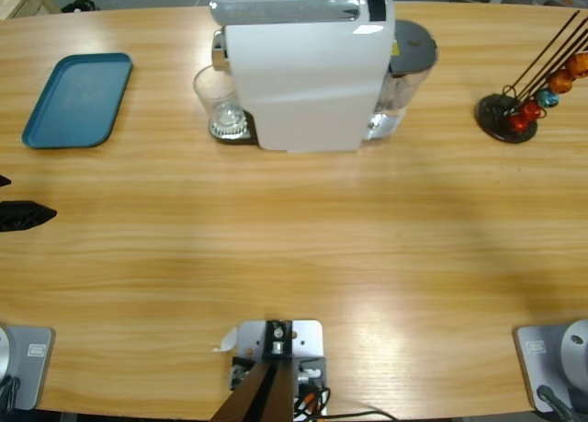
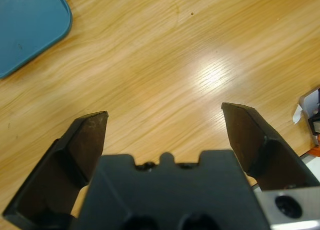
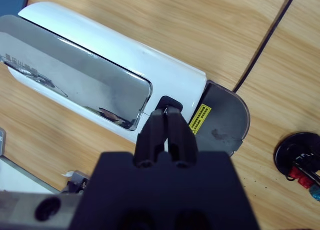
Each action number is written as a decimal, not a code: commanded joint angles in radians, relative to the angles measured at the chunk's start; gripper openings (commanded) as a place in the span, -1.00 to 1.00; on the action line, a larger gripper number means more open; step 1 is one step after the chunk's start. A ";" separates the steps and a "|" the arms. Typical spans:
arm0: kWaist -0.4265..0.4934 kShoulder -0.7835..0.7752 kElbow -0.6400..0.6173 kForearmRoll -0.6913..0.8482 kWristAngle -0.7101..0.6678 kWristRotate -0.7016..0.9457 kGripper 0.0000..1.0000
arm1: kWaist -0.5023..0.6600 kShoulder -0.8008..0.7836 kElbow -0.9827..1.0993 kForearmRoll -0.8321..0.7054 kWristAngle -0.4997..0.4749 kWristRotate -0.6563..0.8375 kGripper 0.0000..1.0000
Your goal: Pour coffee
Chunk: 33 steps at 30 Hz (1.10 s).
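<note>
- Wooden, pale and long, your table (image 1: 303, 247) carries a white coffee machine with a chrome top (image 1: 303, 68) near its far edge, a grey round water tank (image 1: 409, 59) behind it.
- You see a small clear glass tumbler (image 1: 219, 100) under the machine's spout, on the drip grate; you cannot make out any coffee inside it.
- Your left gripper (image 2: 165, 127) hovers over bare wood with its jaws spread wide and nothing between them; a blue plastic tray (image 2: 27, 27) lies beyond it at the table's far left.
- Your right gripper (image 3: 166, 122) hangs above the machine's chrome lid, jaws pressed together, gripping nothing.
- Far right, a black wire capsule rack (image 1: 514, 109) holds orange, red and blue capsules (image 1: 551, 86).
</note>
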 commanded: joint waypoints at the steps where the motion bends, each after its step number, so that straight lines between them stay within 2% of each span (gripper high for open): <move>1: -0.007 0.023 0.030 -0.010 0.014 -0.015 0.98 | 0.009 0.016 0.077 0.001 0.010 0.000 -1.00; 9: -0.007 0.022 0.030 -0.010 0.017 -0.015 0.98 | 0.009 0.019 0.163 -0.036 0.037 0.000 -1.00; 17: -0.008 0.020 0.032 -0.010 0.021 -0.015 0.98 | 0.008 0.066 0.146 -0.032 0.076 -0.002 -1.00; 19: -0.008 0.020 0.032 -0.010 0.022 -0.016 0.98 | 0.008 0.066 0.143 -0.032 0.063 -0.001 -1.00; 21: -0.008 0.020 0.032 -0.011 0.022 -0.016 0.98 | 0.009 0.034 0.131 -0.029 -0.002 0.000 -1.00; 22: -0.008 0.020 0.032 -0.012 0.023 -0.016 0.98 | 0.020 0.006 0.119 -0.020 -0.051 -0.002 -0.91; 23: -0.008 0.021 0.032 -0.013 0.023 -0.015 0.98 | 0.040 -0.032 0.100 -0.009 -0.101 -0.010 0.24; 24: -0.008 0.021 0.032 -0.016 0.023 -0.015 0.98 | 0.061 -0.083 0.080 -0.002 -0.139 -0.023 0.94; 25: -0.008 0.021 0.032 -0.017 0.023 -0.015 0.98 | 0.087 -0.151 0.061 -0.001 -0.154 -0.029 1.00; 29: -0.008 0.007 0.031 -0.019 0.022 -0.015 0.98 | 0.155 -0.313 0.093 0.004 -0.125 -0.024 1.00; 33: -0.009 -0.001 0.035 -0.030 0.018 -0.016 0.98 | 0.198 -0.422 0.299 -0.034 -0.116 -0.020 1.00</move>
